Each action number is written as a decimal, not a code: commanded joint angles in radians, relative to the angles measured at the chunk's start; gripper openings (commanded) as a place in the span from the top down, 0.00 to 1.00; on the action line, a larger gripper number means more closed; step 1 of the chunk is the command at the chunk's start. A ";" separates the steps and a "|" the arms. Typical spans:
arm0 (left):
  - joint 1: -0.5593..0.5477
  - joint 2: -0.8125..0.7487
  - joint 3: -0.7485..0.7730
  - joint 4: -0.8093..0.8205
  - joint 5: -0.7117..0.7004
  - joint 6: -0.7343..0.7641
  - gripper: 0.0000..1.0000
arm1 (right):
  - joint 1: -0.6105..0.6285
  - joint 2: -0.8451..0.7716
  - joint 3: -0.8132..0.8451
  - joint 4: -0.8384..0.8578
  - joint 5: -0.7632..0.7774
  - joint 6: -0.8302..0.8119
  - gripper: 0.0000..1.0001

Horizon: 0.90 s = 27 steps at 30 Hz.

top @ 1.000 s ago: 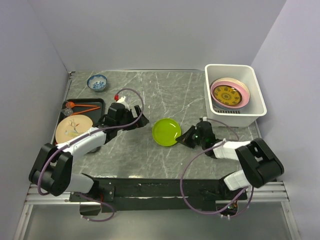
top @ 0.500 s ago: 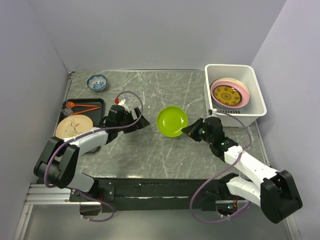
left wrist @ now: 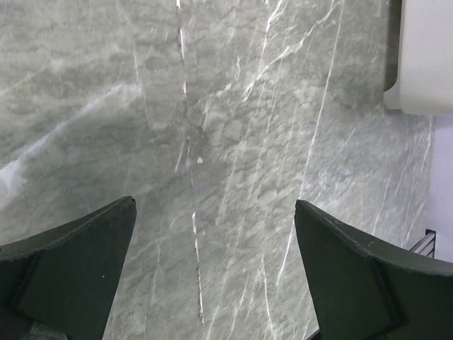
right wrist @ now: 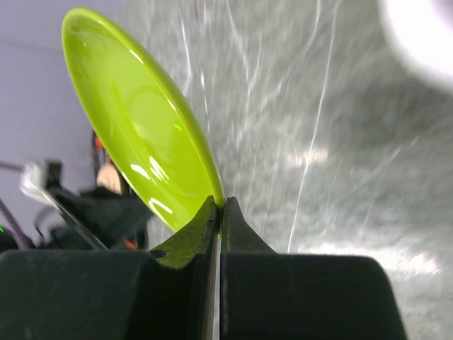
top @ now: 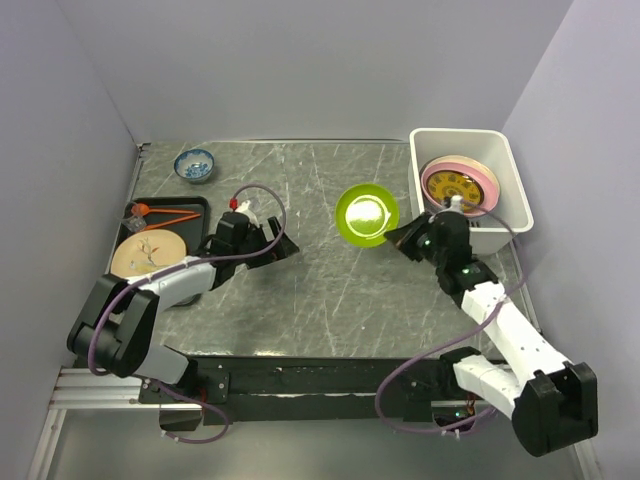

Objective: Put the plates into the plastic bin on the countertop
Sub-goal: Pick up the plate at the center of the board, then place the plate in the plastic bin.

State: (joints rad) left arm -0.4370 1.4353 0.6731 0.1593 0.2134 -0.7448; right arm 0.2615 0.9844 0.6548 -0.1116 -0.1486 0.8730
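- Three plates, cream, pink (top: 488,177) and small yellow (top: 459,189), already lie in the bin (top: 458,134), just beyond the right gripper (right wrist: 218,209).
- That gripper is pinched on the rim of the green plate (top: 367,215), holding it tilted above the countertop (top: 320,290), not yet in.
- One cream plate (top: 147,256) lies left of the left gripper (left wrist: 216,269), whose jaws stand wide and hold nothing.
- Bowl (top: 194,164) and black tray (top: 185,208) sit left of that gripper; I judge nothing blocks the way.

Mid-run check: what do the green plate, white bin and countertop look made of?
Green plate: glossy, with sharp light reflections and a thin rim; probably plastic or melamine, though glazed ceramic is possible. White bin: matte moulded plastic, judging by rounded corners and smooth walls. Countertop: dark grey, white-veined, slight sheen; stone or laminate, cannot tell.
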 commanded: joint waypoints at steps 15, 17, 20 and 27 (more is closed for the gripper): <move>0.001 -0.069 -0.012 0.022 0.061 -0.001 0.01 | -0.407 0.143 0.347 -0.065 -0.190 -0.146 1.00; 0.001 -0.058 -0.009 0.026 0.064 -0.001 0.01 | -0.429 0.155 0.350 -0.062 -0.210 -0.143 1.00; 0.001 -0.050 -0.009 0.036 0.072 -0.001 0.01 | -0.481 0.158 0.341 -0.057 -0.229 -0.138 1.00; 0.001 -0.041 -0.009 0.048 0.095 0.002 0.01 | -0.577 0.151 0.315 -0.043 -0.272 -0.135 1.00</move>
State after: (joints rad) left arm -0.4370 1.3907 0.6472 0.1581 0.2722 -0.7456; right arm -0.2783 1.1561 0.9394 -0.2031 -0.3702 0.7418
